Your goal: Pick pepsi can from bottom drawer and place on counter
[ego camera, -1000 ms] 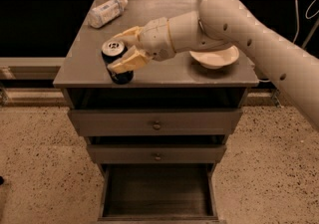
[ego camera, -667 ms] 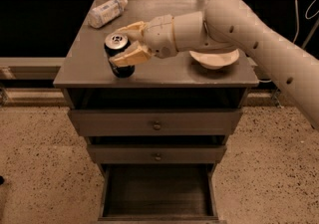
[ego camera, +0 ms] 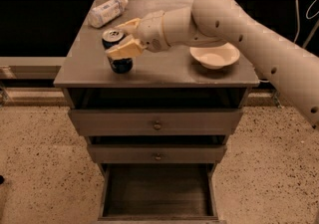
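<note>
The can [ego camera: 121, 63] is held in the hand [ego camera: 122, 39], upright on the worktop [ego camera: 164, 71] near its front edge. A bottle [ego camera: 107, 11] is seen just behind the hand, a bowl [ego camera: 215, 57] well apart beside it.

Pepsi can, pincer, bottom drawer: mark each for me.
pepsi can [ego camera: 121, 63], camera view, lower dark-blue body.
pincer [ego camera: 116, 39], camera view, midway between fingertips, around the can on the counter [ego camera: 169, 71].
bottom drawer [ego camera: 157, 190], camera view, bare inner floor.
</note>
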### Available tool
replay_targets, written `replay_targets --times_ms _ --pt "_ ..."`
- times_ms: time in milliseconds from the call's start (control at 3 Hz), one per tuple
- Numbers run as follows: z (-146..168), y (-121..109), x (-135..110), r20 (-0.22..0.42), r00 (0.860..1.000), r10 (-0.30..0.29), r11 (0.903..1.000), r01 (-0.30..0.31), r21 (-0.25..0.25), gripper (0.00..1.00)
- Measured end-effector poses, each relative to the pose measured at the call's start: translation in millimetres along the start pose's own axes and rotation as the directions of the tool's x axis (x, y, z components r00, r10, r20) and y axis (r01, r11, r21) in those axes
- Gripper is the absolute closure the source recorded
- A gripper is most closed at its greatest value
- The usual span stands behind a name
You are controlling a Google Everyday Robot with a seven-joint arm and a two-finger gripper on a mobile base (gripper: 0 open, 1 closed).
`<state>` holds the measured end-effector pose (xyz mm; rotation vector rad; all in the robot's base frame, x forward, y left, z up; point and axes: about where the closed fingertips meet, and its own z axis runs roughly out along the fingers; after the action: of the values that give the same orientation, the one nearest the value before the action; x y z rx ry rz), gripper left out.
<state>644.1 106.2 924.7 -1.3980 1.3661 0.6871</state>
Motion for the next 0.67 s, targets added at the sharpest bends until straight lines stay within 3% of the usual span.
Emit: replay_targets --times_ms 333,667 --pt "5.7 -13.3 21.3 0.059 0.989 0.135 0.9906 -0.134 -0.031 0.97" --pt "4.4 -18.2 31.5 0.062 0.977 0.202 0.9792 -0.201 -0.026 0.73"
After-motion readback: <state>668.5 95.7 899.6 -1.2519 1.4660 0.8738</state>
